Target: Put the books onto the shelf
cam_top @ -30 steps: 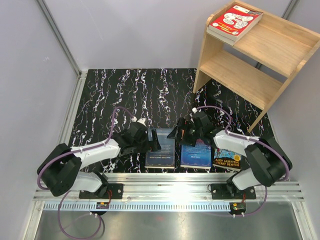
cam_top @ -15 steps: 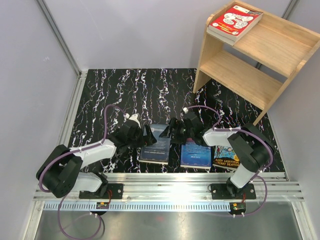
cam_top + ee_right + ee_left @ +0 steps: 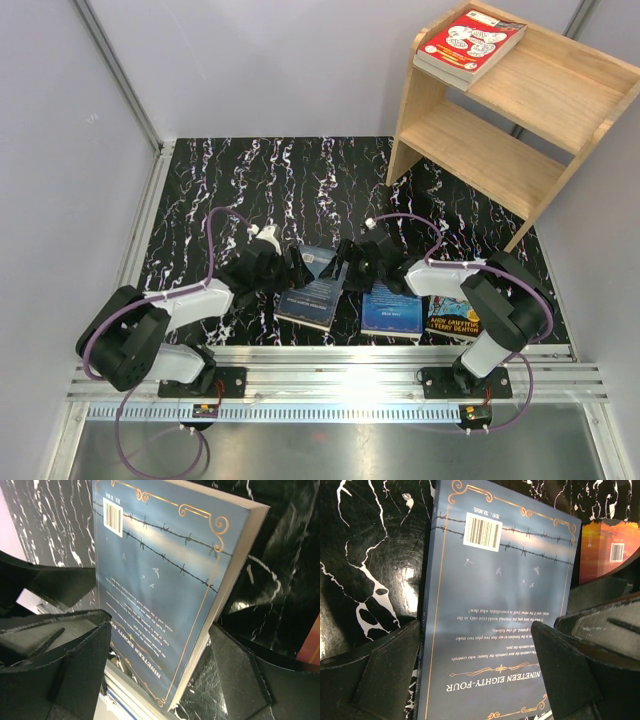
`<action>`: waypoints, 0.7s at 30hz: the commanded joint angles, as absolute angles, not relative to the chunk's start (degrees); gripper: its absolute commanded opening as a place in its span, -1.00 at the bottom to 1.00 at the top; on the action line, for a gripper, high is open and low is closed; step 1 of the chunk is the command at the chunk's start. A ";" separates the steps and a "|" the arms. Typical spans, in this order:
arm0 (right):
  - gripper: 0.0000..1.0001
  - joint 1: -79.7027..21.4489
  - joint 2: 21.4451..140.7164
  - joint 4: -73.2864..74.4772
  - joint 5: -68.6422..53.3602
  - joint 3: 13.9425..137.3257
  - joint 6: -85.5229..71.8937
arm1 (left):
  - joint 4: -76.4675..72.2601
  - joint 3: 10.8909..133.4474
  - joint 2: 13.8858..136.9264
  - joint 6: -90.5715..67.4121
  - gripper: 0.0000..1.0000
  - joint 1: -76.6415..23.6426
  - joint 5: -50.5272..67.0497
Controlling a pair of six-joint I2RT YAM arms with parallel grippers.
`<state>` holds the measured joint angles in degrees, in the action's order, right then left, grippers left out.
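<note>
A dark blue-grey book (image 3: 312,292), "Nineteen Eighty-Four" with its back cover up (image 3: 500,595), lies skewed on the black marbled table. Its page edge (image 3: 227,587) looks raised. My left gripper (image 3: 296,268) and right gripper (image 3: 347,262) meet over its far end. Both are open. The left gripper (image 3: 480,680) has one finger by the spine and the other over the cover. The right gripper (image 3: 160,675) has one finger over the cover and one beside the page edge. A plain blue book (image 3: 392,310) and a Treehouse book (image 3: 455,318) lie to the right. A red book (image 3: 470,42) rests on top of the wooden shelf (image 3: 520,150).
Grey walls close in the table on the left, back and right. An aluminium rail (image 3: 340,375) runs along the near edge by the arm bases. An orange-red cover with a barcode (image 3: 612,550) shows past the dark book in the left wrist view.
The dark book has turned from square to skewed and shifted slightly left. The left gripper has slid further from the bases and the right gripper has slid left, coming together over its far end, their jaws a little narrower.
</note>
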<state>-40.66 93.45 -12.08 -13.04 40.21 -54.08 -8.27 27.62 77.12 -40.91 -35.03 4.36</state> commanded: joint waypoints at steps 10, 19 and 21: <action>0.71 -44.91 88.51 -14.94 -18.46 45.79 -58.45 | -11.43 25.40 80.59 -43.77 0.86 -36.12 16.35; 0.65 -45.00 85.61 -13.62 -16.35 48.34 -58.80 | -11.69 25.49 80.95 -43.77 0.85 -36.04 16.61; 0.59 -45.09 85.95 -13.27 -15.91 48.51 -58.45 | -11.78 25.40 80.95 -43.68 0.84 -35.95 16.70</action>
